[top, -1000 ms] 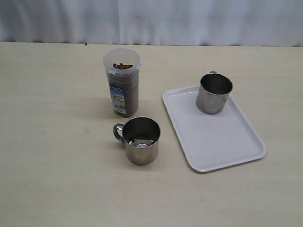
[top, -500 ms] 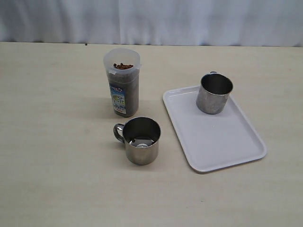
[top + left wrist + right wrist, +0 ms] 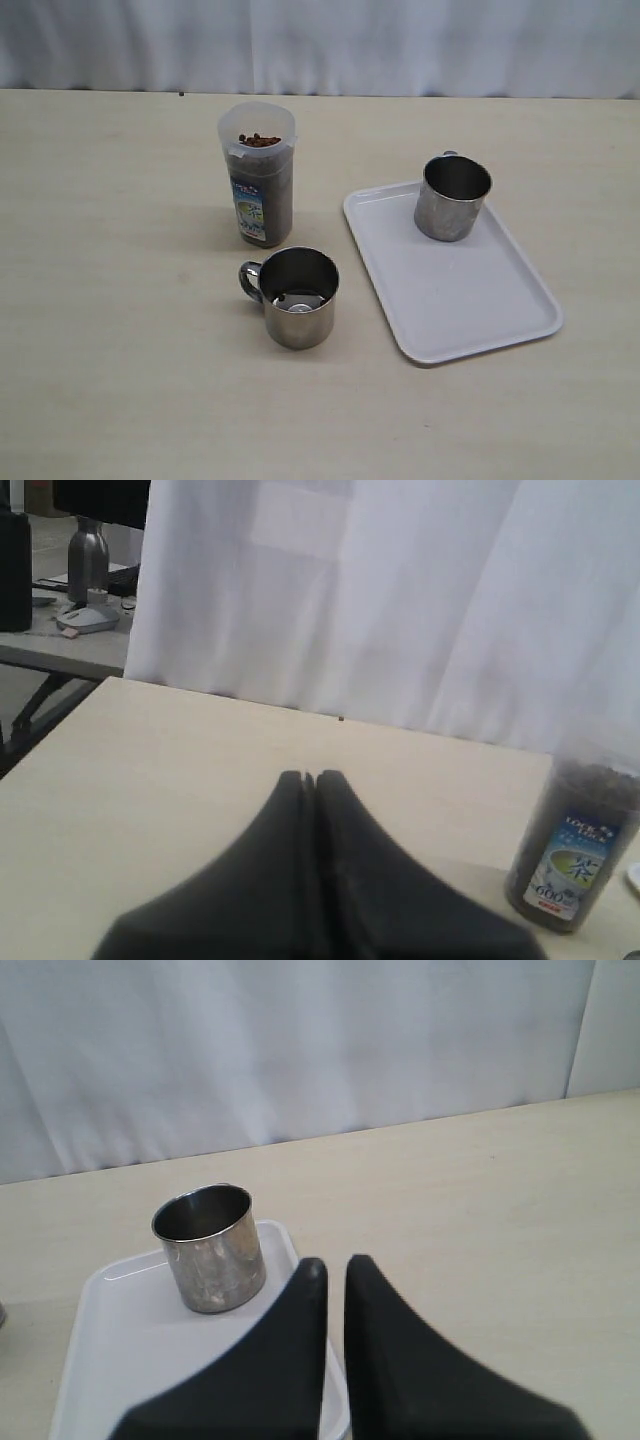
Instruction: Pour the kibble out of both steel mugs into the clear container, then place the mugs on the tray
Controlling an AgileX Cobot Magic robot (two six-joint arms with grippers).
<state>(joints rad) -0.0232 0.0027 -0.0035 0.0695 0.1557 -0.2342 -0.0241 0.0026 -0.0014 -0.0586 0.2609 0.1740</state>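
Now, left to right: clear container [image 3: 258, 187] holding kibble [image 3: 261, 139]; near it, empty steel mug [image 3: 297, 297] on worktop [image 3: 120, 330], handle toward left gripper [image 3: 309, 779], likely nearer arm; second mug [image 3: 452, 196] on tray [image 3: 470, 300]. Right gripper [image 3: 331, 1266] clenched, likewise empty.

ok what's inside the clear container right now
The clear container holds dark brown kibble reaching nearly to its open top. A blue-and-white label covers part of the side, so the contents behind it can't be seen.
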